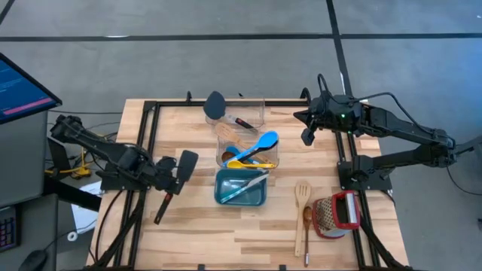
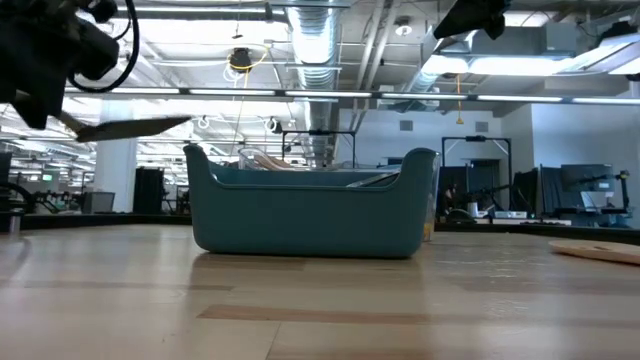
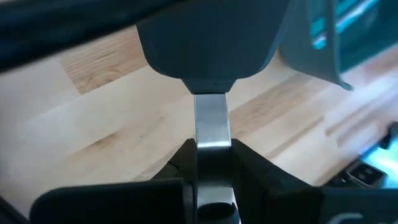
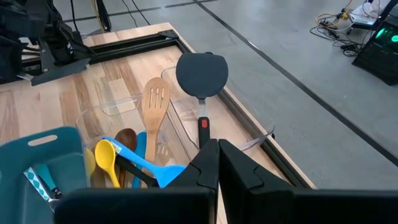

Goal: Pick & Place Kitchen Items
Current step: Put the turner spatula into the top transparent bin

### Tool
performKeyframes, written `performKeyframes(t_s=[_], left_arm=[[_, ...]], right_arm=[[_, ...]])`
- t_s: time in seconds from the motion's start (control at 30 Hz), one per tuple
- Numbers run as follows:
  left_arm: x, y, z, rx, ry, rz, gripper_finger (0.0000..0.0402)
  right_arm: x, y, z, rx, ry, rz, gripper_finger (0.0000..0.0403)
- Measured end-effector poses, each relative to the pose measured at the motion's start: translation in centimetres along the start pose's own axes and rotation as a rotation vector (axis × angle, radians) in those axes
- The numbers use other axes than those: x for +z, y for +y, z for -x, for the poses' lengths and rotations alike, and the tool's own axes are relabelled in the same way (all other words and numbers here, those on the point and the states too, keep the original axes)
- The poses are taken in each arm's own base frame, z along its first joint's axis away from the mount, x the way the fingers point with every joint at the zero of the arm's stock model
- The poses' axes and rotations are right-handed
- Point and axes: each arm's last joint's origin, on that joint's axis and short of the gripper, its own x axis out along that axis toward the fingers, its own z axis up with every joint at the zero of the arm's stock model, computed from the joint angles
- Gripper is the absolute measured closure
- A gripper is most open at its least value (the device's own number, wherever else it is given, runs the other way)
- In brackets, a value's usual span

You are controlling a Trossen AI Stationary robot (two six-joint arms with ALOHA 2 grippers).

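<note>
Worktop [image 1: 226,233] viewed straight down from overhead; teal bin [image 2: 310,210] seen level, close, from worktop height; shared by both.

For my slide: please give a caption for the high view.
Left gripper holds a black spatula beside the teal bin; right gripper waits shut.

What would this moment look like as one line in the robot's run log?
left gripper: shut on black spatula, lifted off table | right gripper: shut, empty, to the right of clear bin | teal tub: some utensils inside
</note>
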Motion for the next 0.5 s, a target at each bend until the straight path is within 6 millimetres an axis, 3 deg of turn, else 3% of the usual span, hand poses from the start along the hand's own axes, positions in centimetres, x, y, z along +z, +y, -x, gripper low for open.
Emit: performKeyframes(t_s=[0.27, 0.5], left_arm=[[0.1, -0.5, 1.0, -0.139, -0.02, -0.098, 0.0361], [1.7, -2.2, 2.3, -0.337, -0.341, -0.211, 0.0361]], right_arm=[[0.3, 0.1, -0.2, 0.001, -0.029, -0.01, 0.0403], [0.9, 0.3, -0.7, 0.003, -0.077, -0.03, 0.0403]])
